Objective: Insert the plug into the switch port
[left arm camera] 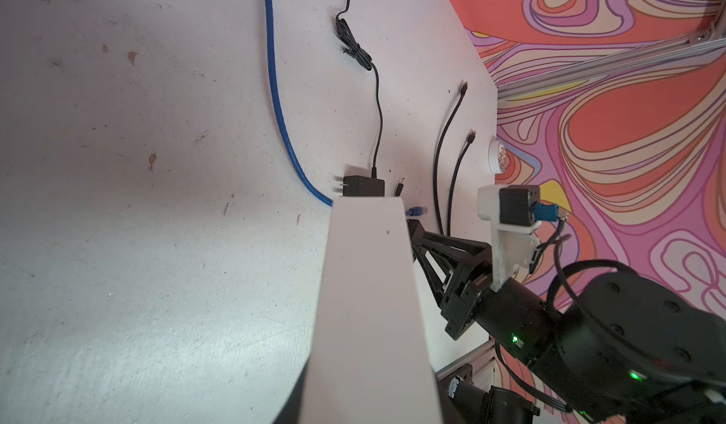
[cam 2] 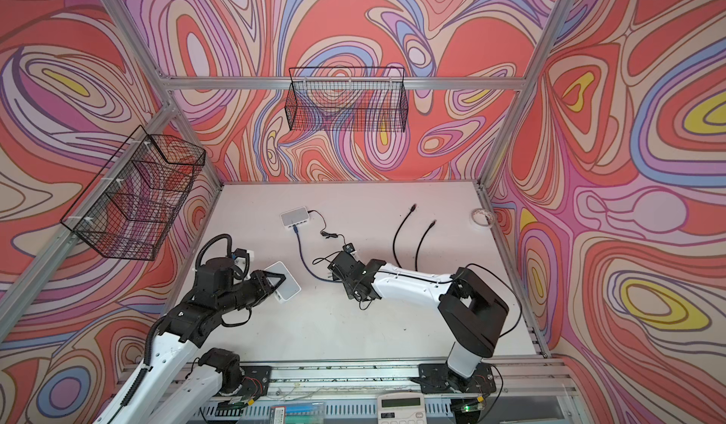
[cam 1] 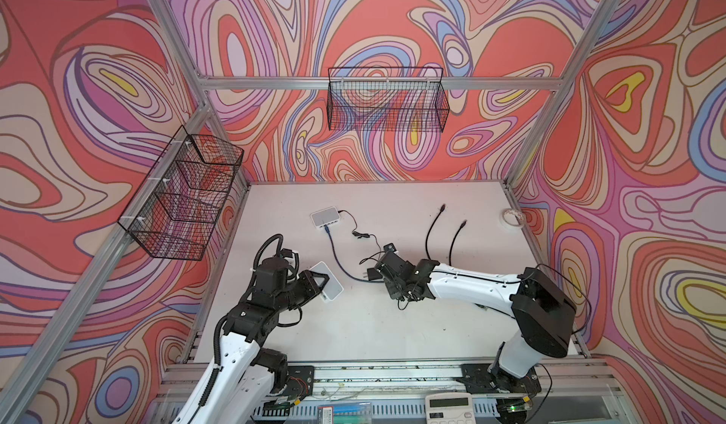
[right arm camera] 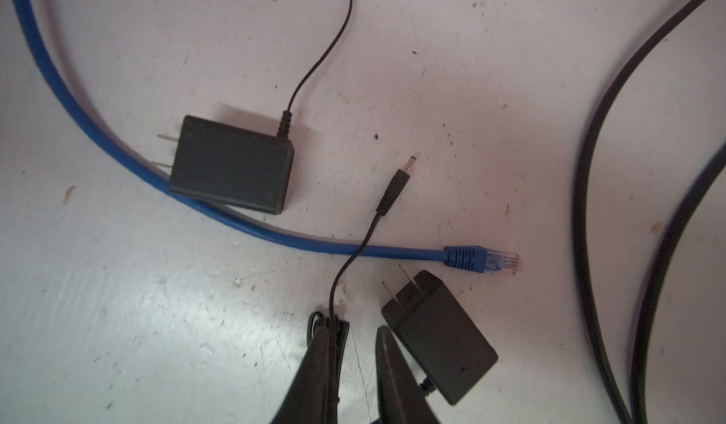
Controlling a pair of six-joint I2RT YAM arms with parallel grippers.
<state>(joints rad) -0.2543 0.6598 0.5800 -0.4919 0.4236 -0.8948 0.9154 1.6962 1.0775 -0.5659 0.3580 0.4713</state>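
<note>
gripping switch [cam 1: 334, 286], left gripper [cam 1: 321, 283] angled inward, seemingly raised

Both top views were bright and evenly lit, and wide-angle distortion splayed the patterned walls [cam 1: 78, 88] outward toward the edges. Only faint, soft shadows lay on the tabletop [cam 1: 393, 335] beneath the arms. In the left wrist view a pale sheen glared off the tabletop, and the switch [left arm camera: 369, 304], close to the lens, looked soft. The right wrist view was dimmer and slightly blurred, and its dark fingers [right arm camera: 314, 382] lacked detail.
</note>
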